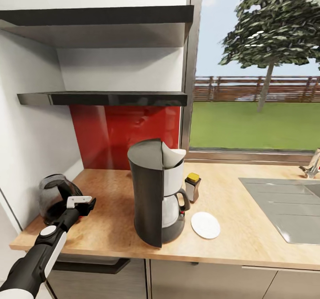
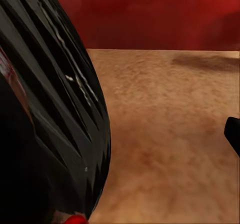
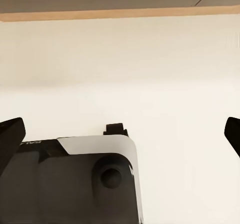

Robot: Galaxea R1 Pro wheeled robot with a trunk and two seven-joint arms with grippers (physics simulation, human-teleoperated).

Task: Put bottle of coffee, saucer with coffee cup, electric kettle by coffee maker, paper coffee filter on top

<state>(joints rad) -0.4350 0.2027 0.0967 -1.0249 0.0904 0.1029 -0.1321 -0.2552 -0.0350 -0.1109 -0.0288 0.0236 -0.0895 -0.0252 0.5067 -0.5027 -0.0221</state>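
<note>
Kitchen countertop (image 1: 249, 228) with the coffee station partly assembled. The coffee maker (image 1: 156, 192) stood upright near the middle of the worktop, the paper coffee filter (image 1: 172, 155) resting in its top. Just beside it, toward the window, stood the bottle of coffee (image 1: 193, 187); the saucer (image 1: 205, 225) lay flat near the machine's base, close to the counter's front edge, apart from the bottle. The kitchen shelf (image 1: 106, 98) ran along the wall above a red backsplash (image 1: 124, 134).

The electric kettle (image 1: 55, 196) sat at the far left end of the counter, well apart from the coffee maker. The left gripper (image 1: 84, 204) was at the kettle's right flank, its tips at or against the body; in the left wrist view the kettle's dark ribbed side (image 2: 50, 124) lay immediately beside one fingertip (image 2: 233, 134). Whether the jaws clasped any part of the kettle could not be determined.

In the right wrist view the right gripper (image 3: 120, 134) had both fingertips spread wide, nothing between them, over a pale floor.
</note>
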